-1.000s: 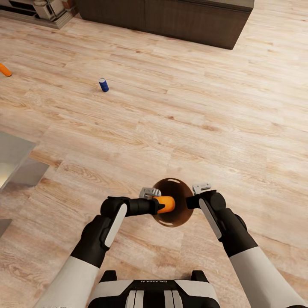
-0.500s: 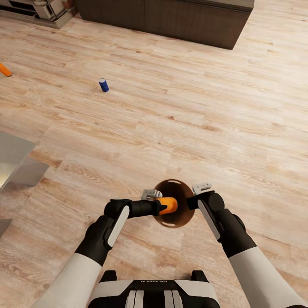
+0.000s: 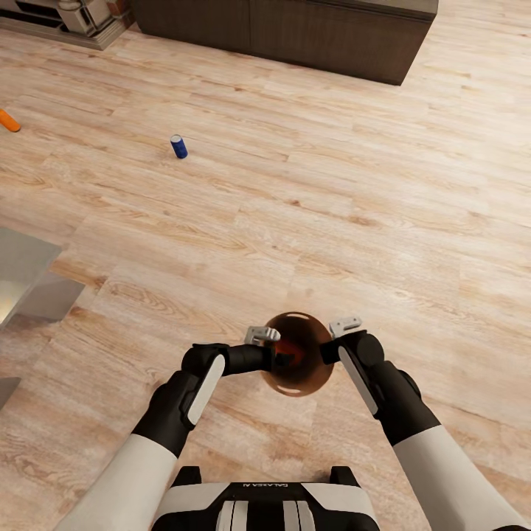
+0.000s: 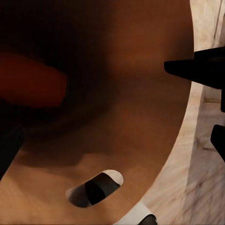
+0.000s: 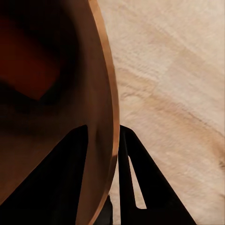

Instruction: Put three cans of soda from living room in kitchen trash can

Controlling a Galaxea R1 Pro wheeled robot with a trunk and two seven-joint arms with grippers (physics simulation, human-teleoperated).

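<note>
The trash can (image 3: pixel 299 369) is held up off the plank floor (image 3: pixel 369 184) in front of the robot's trunk, its rim pinched by the right hand (image 5: pixel 101 154), one finger inside the wall and one outside, as the right wrist view shows. One orange can (image 3: pixel 289 352) lies inside the bin, seen as a dim orange shape against the dark interior. The left hand (image 3: pixel 279 358) sits at the bin's left rim, reaching over the opening; its fingers look spread apart with nothing between them in the left wrist view.

The dark blue can (image 3: pixel 178 146) stands upright on the floor well beyond the bin, toward the long dark cabinet (image 3: pixel 295 33). The second orange can (image 3: pixel 8 120) lies on its side far to the left of the blue one.

The cans look light, stiff and smooth, so a grip should close across the middle of the body rather than the rim or top, and the lying one would likely roll if nudged. The bin is thin-walled and glossy; a one-sided rim pinch may let it tilt or slip.
</note>
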